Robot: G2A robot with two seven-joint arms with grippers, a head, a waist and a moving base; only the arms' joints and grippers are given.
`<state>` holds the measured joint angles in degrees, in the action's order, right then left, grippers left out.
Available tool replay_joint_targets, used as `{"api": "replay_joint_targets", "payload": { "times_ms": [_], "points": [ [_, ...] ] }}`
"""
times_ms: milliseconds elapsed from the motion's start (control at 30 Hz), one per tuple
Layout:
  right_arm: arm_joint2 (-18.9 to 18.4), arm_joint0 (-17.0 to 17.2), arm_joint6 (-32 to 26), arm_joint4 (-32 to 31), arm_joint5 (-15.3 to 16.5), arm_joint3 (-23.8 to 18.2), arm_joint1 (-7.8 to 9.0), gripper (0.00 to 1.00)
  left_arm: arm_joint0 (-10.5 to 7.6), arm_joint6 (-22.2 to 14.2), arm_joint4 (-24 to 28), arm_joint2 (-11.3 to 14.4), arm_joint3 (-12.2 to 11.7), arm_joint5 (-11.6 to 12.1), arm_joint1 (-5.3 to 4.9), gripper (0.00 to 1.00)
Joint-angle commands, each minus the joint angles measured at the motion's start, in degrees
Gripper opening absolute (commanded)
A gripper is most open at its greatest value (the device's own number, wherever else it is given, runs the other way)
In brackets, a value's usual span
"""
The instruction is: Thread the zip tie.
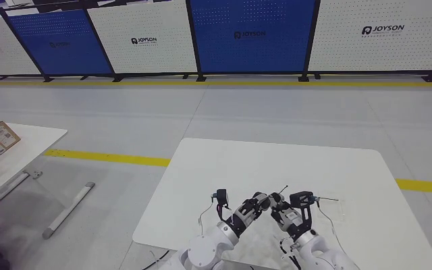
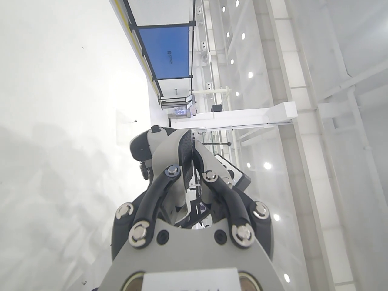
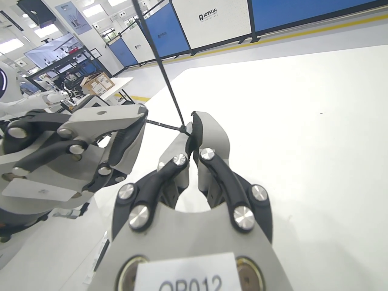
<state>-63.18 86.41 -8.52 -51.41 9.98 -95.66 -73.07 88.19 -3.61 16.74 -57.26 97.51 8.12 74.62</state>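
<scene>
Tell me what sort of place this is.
Most likely a factory or robotics test hall: blue and white perforated partition panels fence the area, a yellow line painted on the grey floor marks a lane, and rows of round ceiling lights sit high overhead.

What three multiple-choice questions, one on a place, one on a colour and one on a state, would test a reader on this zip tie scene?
1. Where is the zip tie?
A. flat on the floor
B. draped over a box
C. held between the left gripper and the right gripper

2. What colour is it?
A. black
B. white
C. yellow

3. How is the right gripper?
A. wide open
B. shut on the zip tie
C. holding a box

Key: C, each gripper pinches it over the white table; A, it shows black along its whole length; B, its jaws meet on it.
</scene>
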Motion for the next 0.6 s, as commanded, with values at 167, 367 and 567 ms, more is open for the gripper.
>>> {"api": "replay_joint_targets", "payload": {
  "times_ms": [167,367,567],
  "points": [
    [0.1,-0.2,-0.2,0.1,0.3,0.3,-0.02,0.0,0.17,-0.5,0.4,-0.1,0.2,1.1,-0.05,0.0],
    [-0.8,0.1,-0.4,1.4,0.9,0.4,0.11,0.0,0.0,-0.2,0.0,0.0,0.1,0.2,-0.06,0.0],
    [-1.7,1.0,-0.8,1.1,1.0,0.4,0.36,0.23,-0.24,0.4,-0.3,-0.1,-0.1,-0.8,-0.05,0.0]
  ]
}}
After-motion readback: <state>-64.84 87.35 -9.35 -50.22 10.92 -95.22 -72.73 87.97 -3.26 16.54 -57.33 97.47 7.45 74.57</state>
